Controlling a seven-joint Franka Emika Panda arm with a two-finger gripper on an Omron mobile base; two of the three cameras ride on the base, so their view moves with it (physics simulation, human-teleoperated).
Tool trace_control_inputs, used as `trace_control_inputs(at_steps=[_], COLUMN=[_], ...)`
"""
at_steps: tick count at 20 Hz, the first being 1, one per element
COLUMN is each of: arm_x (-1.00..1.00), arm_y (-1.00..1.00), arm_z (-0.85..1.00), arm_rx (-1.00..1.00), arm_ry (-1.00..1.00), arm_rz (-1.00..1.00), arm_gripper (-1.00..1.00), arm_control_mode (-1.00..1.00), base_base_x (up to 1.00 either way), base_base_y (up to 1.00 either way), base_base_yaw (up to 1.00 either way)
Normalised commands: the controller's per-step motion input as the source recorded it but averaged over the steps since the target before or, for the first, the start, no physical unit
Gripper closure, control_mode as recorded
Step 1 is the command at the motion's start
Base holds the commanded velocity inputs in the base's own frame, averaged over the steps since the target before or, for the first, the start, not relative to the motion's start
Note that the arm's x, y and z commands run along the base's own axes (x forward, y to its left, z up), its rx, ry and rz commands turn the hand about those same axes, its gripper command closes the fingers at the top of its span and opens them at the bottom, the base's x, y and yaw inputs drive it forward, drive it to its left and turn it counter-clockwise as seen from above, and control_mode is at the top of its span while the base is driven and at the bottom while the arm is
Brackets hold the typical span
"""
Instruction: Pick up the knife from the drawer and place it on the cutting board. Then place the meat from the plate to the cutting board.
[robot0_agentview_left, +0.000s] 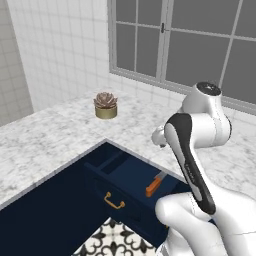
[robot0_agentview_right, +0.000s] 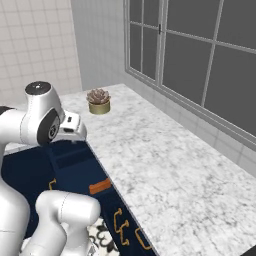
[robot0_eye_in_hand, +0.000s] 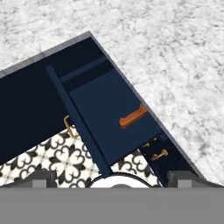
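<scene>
The navy drawer (robot0_agentview_left: 125, 170) (robot0_agentview_right: 75, 162) (robot0_eye_in_hand: 103, 111) stands pulled out from the counter corner, its brass handle (robot0_agentview_left: 114, 201) on the front. Inside, by the drawer's edge near the counter, lies the knife (robot0_agentview_left: 153, 187) (robot0_agentview_right: 100, 186) (robot0_eye_in_hand: 133, 117), orange handle showing, with a bit of grey blade in the left base view. My gripper (robot0_agentview_left: 159, 137) (robot0_agentview_right: 75, 136) (robot0_eye_in_hand: 113, 178) hangs well above the drawer, pointing down, open and holding nothing; its dark fingertips (robot0_eye_in_hand: 43, 178) sit far apart. The cutting board, plate and meat are out of view.
A potted succulent (robot0_agentview_left: 105, 105) (robot0_agentview_right: 98, 101) stands on the marble counter (robot0_agentview_left: 50, 135) (robot0_agentview_right: 165, 165), which wraps around the drawer corner. A window (robot0_agentview_left: 190, 40) runs along the back wall. Patterned floor tiles (robot0_agentview_left: 115, 240) lie below. More brass-handled fronts (robot0_agentview_right: 122, 220) (robot0_eye_in_hand: 158, 154) sit beside the drawer.
</scene>
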Motion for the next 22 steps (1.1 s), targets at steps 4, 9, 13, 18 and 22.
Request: trace_control_inputs(at_steps=[4,9,13,18,22], arm_x=[0.13,0.23,0.06,0.05,0.20], arm_y=[0.66,0.59,0.44,0.07,0.05], arm_z=[-0.51,-0.56,-0.57,-0.61,-0.49], arm_rx=[0.00,-0.02,0.00,0.00,-0.02], arm_ry=[0.11,0.01,0.03,0.01,0.00], arm_rz=[0.08,0.03,0.02,0.04,0.03], arm_gripper=[-1.00,-1.00,-1.00,-1.00,-1.00], arm_control_mode=[-1.00,-1.00,-1.00,-1.00,-1.00], base_base_x=[0.00,0.00,0.00,0.00,0.00], base_base_y=[0.00,0.00,0.00,0.00,0.00], base_base_yaw=[0.00,0.00,0.00,0.00,0.00])
